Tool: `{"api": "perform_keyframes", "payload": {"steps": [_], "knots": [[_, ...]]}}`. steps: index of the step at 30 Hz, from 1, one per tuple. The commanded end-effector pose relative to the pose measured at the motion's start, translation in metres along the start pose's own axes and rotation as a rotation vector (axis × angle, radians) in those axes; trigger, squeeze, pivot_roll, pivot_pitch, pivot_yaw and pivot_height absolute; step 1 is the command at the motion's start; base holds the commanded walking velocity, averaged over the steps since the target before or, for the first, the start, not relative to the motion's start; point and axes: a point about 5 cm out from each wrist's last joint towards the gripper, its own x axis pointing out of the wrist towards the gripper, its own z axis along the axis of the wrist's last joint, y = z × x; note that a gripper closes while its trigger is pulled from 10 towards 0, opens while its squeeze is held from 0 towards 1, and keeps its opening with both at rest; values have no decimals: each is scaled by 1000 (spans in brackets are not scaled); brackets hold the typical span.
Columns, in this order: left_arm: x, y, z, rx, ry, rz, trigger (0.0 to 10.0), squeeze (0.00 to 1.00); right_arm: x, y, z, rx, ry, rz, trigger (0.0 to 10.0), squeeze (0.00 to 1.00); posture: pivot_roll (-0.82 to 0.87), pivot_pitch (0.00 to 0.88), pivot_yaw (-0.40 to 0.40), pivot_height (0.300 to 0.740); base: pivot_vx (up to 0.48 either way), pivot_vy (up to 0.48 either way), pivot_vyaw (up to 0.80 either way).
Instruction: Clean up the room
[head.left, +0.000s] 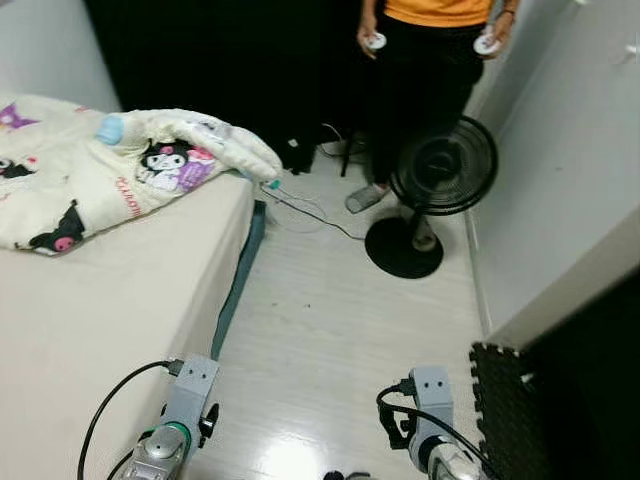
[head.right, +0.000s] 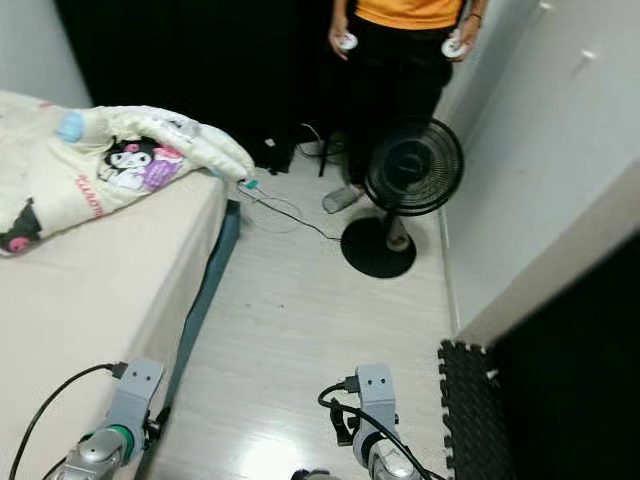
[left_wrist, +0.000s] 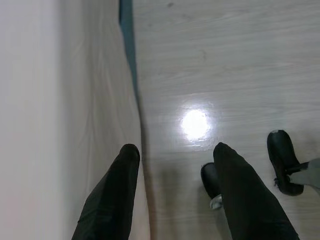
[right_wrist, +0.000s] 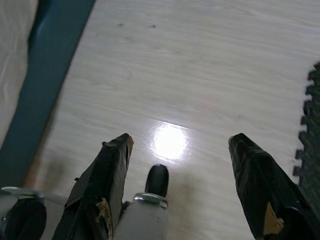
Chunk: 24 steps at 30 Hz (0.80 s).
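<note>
A crumpled cream blanket with cartoon prints (head.left: 110, 165) lies across the far end of the bed (head.left: 90, 320) on my left. A thin cable with a teal plug (head.left: 272, 186) trails from the bed corner onto the pale wooden floor (head.left: 330, 330). Both arms hang low at the bottom of the eye views. My left gripper (left_wrist: 175, 155) is open beside the mattress edge, with nothing between its fingers. My right gripper (right_wrist: 180, 142) is open above bare floor and holds nothing.
A black standing fan (head.left: 440, 170) stands on the floor ahead at the right. Behind it a person in an orange top (head.left: 430, 60) holds two white controllers. A black foam mat (head.left: 500, 410) lies at the right by a white wall. Dark curtain at the back.
</note>
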Motion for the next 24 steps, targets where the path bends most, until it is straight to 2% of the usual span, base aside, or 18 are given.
{"api": "perform_keyframes", "payload": {"steps": [1,5,15,24], "knots": [[0,-3,-3,17,10,-12,10000,0,-3,-2,-9,4,34,-10,10000,0,62,19,4,740,0,0,-800],[0,-3,-2,22,8,-12,10000,0,-3,-2,-8,3,34,-11,10000,0,63,18,4,740,0,0,-789],[0,-4,-1,30,5,-12,10000,0,-2,-1,-5,-20,19,15,10000,0,66,11,4,740,0,0,0],[1,-4,-1,35,6,-14,10000,0,-1,6,-5,-56,25,62,10000,0,67,6,2,740,0,0,712]]}}
